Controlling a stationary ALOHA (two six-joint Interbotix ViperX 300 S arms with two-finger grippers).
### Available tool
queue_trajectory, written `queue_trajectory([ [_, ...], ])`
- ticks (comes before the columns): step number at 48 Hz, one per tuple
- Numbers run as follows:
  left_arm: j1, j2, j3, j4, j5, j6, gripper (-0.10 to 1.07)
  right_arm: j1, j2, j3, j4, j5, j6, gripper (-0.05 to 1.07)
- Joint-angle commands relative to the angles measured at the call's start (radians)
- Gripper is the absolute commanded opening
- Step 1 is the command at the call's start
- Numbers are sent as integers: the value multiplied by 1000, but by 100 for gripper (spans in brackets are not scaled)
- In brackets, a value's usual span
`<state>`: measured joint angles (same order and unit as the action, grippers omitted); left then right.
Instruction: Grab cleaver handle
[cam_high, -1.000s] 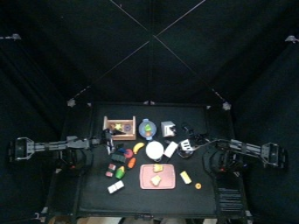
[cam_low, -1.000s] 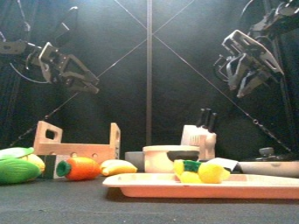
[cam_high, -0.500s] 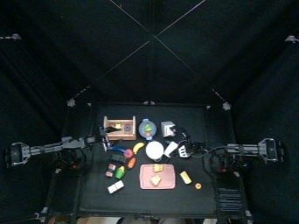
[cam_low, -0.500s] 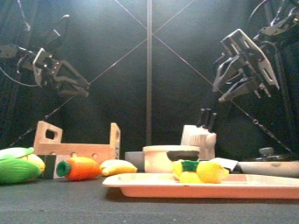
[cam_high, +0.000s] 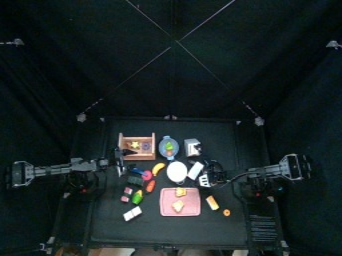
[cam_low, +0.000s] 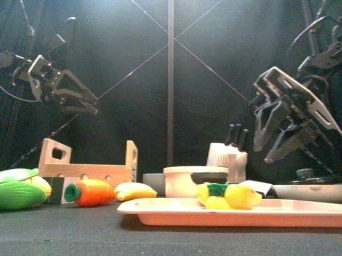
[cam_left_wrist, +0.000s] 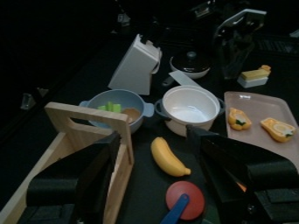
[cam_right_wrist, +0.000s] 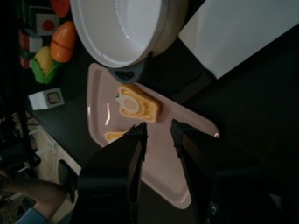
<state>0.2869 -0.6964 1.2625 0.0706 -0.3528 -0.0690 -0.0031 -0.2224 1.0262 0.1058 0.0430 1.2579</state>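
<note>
The right pincer (cam_right_wrist: 160, 133) hangs open and empty, tipped toward the table, seemingly to line up on the cleaver handle (cam_right_wrist: 197, 80) just ahead of its tips, beside the plate (cam_right_wrist: 117, 31).

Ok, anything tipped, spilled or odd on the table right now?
Nothing stands out. Two pieces of toy food lie on the pink tray, the pot and wooden crate stand upright, and both grippers hang clear above the table.

Both arms black and silver-grey, jointed links with loose black cables looped alongside. Right gripper (cam_low: 287, 125) and left gripper (cam_low: 60, 85): long flat black fingers.
</note>
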Motion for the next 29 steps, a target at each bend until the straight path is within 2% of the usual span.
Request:
queue_trajectory([
  [1,-20,0,-11,-23,-9,2,95,2,28,-34,-12,-8,28,78],
  [9,-32,0,-9,-31,-9,2,96,2,72,-64,-20,28,83,87],
  [29,-35,2,-3,-31,-9,3,95,-63,132,-190,-25,252,97,87],
])
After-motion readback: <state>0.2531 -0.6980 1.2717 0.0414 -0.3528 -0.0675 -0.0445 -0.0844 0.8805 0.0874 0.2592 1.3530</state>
